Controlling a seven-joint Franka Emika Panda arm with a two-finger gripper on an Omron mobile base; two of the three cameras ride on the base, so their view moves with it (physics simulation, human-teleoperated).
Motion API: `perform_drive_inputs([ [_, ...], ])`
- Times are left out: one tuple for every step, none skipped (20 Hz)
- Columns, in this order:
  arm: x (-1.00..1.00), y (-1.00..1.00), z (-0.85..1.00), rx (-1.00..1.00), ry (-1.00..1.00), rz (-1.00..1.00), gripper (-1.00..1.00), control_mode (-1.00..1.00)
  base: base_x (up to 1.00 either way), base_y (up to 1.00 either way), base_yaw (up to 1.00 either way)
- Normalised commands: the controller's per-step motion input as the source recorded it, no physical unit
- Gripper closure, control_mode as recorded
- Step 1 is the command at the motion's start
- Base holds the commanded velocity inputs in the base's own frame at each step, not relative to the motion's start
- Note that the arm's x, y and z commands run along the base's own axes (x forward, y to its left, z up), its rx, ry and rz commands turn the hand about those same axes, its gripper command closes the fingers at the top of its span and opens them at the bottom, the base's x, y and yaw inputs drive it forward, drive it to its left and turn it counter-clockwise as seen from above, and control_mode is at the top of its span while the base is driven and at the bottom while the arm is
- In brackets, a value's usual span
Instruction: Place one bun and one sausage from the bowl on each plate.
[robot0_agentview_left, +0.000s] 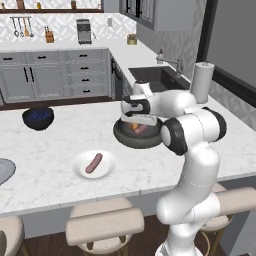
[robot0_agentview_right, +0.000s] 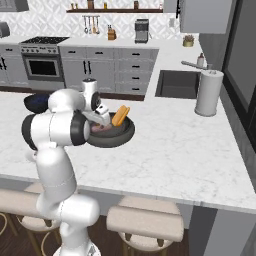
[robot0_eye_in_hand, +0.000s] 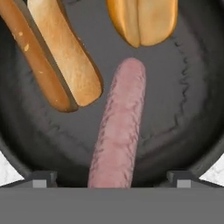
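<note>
The dark bowl (robot0_agentview_left: 121, 135) (robot0_agentview_right: 127, 134) (robot0_eye_in_hand: 175, 100) sits mid-counter with my hand lowered into it. Two orange-tan buns (robot0_eye_in_hand: 57, 52) (robot0_eye_in_hand: 142, 19) and one pinkish sausage (robot0_eye_in_hand: 119, 131) lie inside. My gripper (robot0_eye_in_hand: 111, 178) (robot0_agentview_left: 136, 123) is open, its fingertips (robot0_eye_in_hand: 43, 178) wide apart on either side of the sausage's near end and not touching it. One bun (robot0_agentview_right: 120, 116) leans on the bowl's far rim. The white plate (robot0_agentview_left: 76, 169) holds another sausage (robot0_agentview_left: 93, 163). The grey plate (robot0_agentview_left: 4, 170) shows at the left edge.
A glossy dark blue bowl (robot0_agentview_left: 38, 118) stands at the counter's back left. A paper towel roll (robot0_agentview_left: 202, 82) (robot0_agentview_right: 208, 93) stands beside the sink (robot0_agentview_left: 155, 77) (robot0_agentview_right: 177, 84) on the right. Stools (robot0_agentview_left: 105, 225) line the counter's near edge.
</note>
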Motion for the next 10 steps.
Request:
perform_drive_inputs([
  [0.41, 0.0, -0.09, 0.01, 0.0, 0.0, -1.0, -1.0, 0.0, 0.0, 0.0],
  [0.3, 0.0, -0.31, 0.0, 0.0, 0.0, -1.0, -1.0, 0.0, 0.0, 0.0],
  [0.0, 0.0, -0.44, 0.0, 0.01, 0.0, -1.0, -1.0, 0.0, 0.0, 0.0],
  [0.0, 0.0, -0.44, 0.0, 0.02, 0.0, -1.0, -1.0, 0.0, 0.0, 0.0],
  [0.0, 0.0, -0.4, 0.0, 0.01, 0.0, -1.0, -1.0, 0.0, 0.0, 0.0],
  [0.0, 0.0, -0.4, 0.0, 0.04, 0.0, -1.0, -1.0, 0.0, 0.0, 0.0],
  [0.0, 0.0, -0.37, 0.0, 0.04, 0.0, -1.0, -1.0, 0.0, 0.0, 0.0],
  [0.0, 0.0, -0.35, 0.0, 0.03, 0.0, -1.0, -1.0, 0.0, 0.0, 0.0],
  [0.0, 0.0, -0.38, 0.0, 0.02, 0.0, -1.0, -1.0, 0.0, 0.0, 0.0],
  [0.0, 0.0, -0.49, 0.0, 0.05, 0.0, -1.0, -1.0, 0.0, 0.0, 0.0],
])
